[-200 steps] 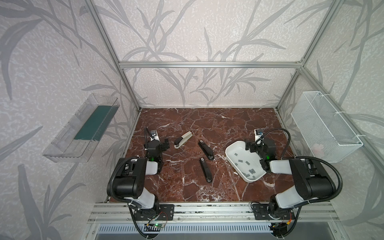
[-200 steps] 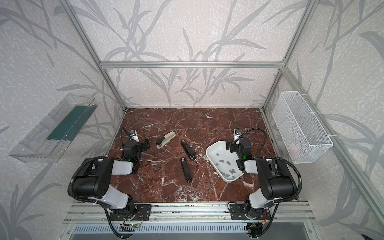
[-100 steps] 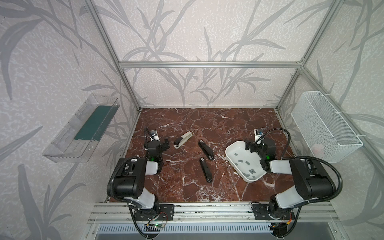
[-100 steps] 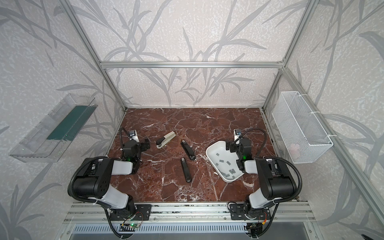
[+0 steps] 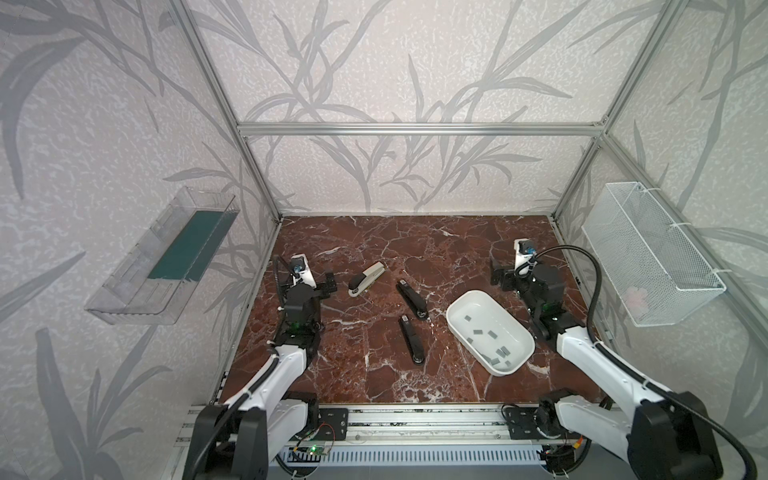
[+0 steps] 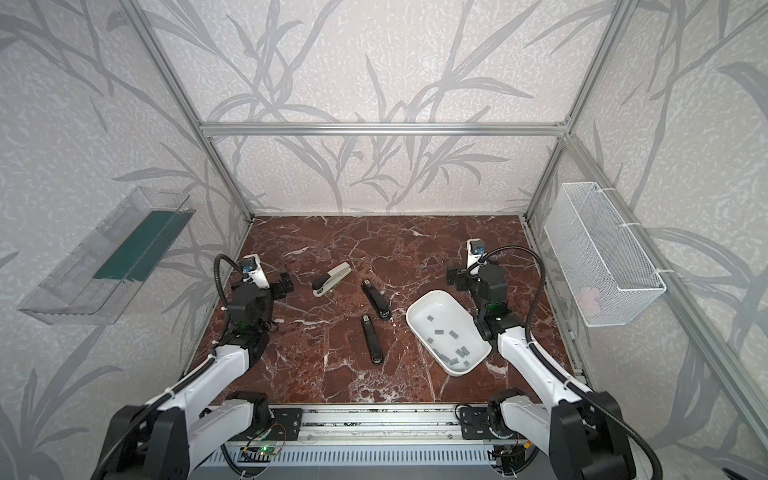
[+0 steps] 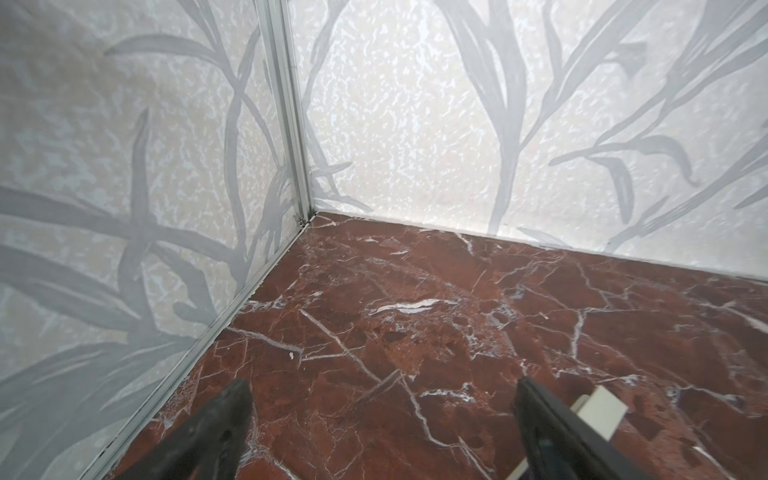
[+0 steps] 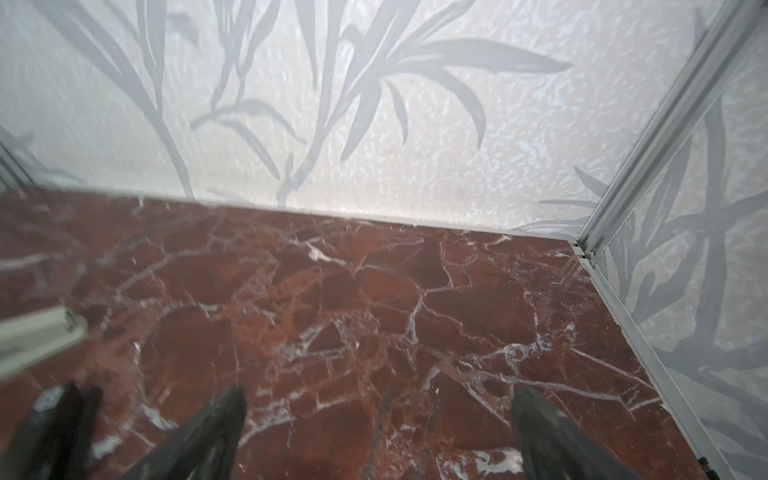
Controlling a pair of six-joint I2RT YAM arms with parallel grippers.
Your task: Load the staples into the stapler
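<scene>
The staples [image 5: 478, 331], small grey strips, lie scattered loose inside the white dish [image 5: 450, 319], which sits on the red marble surface [image 5: 374, 249] and serves as the landmark here; none of them is in any stapler. Just left of the dish lie two closed black staplers, the far black stapler [image 5: 412, 299] near the dish's far left corner and the near black stapler [image 5: 411, 340] level with the dish's middle, neither touching the dish. Further left of the dish and a little further back lies the pale stapler [image 5: 365, 279], closed and resting at a slant. The right tool [image 8: 376, 403] hangs just beyond the dish's far right corner, released with its jaws spread wide and nothing between them, facing the back wall. The left tool [image 7: 380, 399] is well to the left of the dish, past the pale stapler, likewise released and empty; in the left wrist view the pale stapler's end shows just beside one finger [image 7: 540, 419], though contact cannot be judged. A white wire basket [image 5: 648, 257] hangs on the wall to the right of the dish.
</scene>
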